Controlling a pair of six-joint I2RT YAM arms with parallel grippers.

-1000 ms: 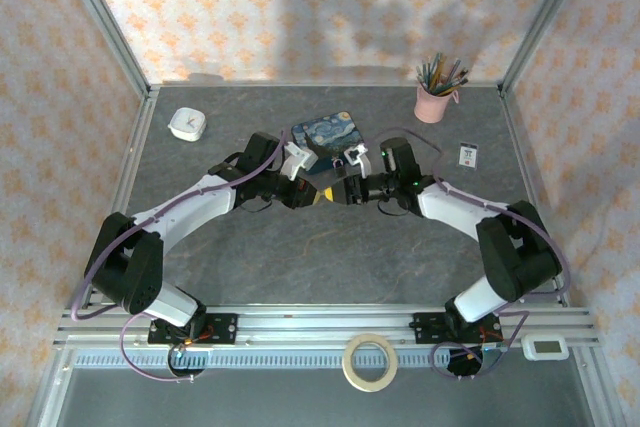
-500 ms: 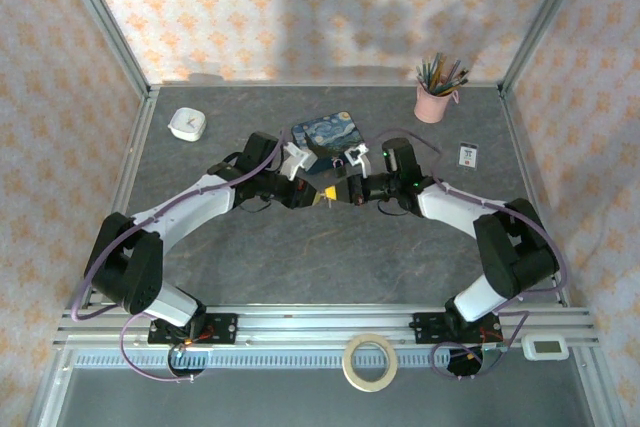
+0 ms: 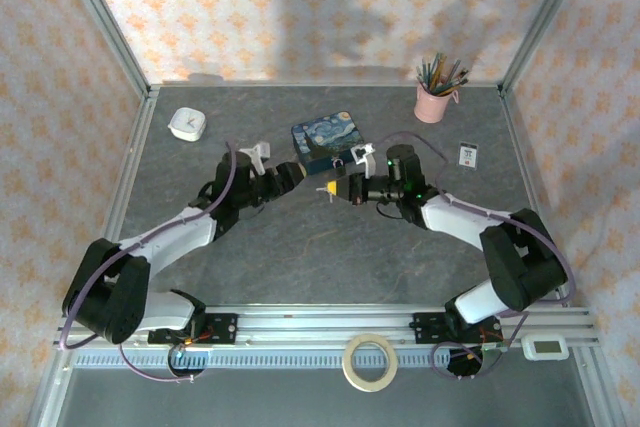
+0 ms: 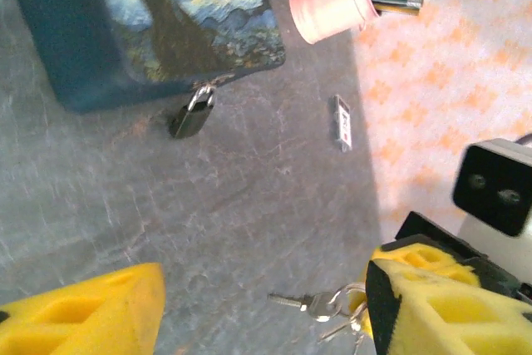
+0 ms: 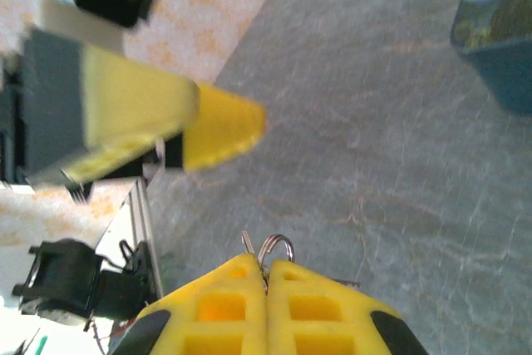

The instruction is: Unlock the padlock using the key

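The tiny dark grey padlock (image 4: 190,119) hangs by its thin shackle from the front of the blue starry-night box (image 3: 327,140), resting on the grey table. My right gripper (image 5: 267,265) is shut on a key ring (image 5: 279,247), just in front of the box (image 5: 496,22). From the left wrist view a silver key (image 4: 309,302) sticks out sideways from that ring, above the table. My left gripper (image 4: 264,298) is open, its yellow fingers (image 4: 83,313) wide apart, with the key near its right finger. It faces the right gripper (image 3: 329,189) from the left.
A pink cup of pencils (image 3: 437,97) stands at the back right, with a small card (image 3: 467,154) lying in front of it. A white dish-like object (image 3: 187,124) sits at the back left. A tape roll (image 3: 369,362) lies on the front rail.
The left arm has drawn back to the left, away from the right gripper, which it met a second ago. The right gripper has stayed in place with the keys.
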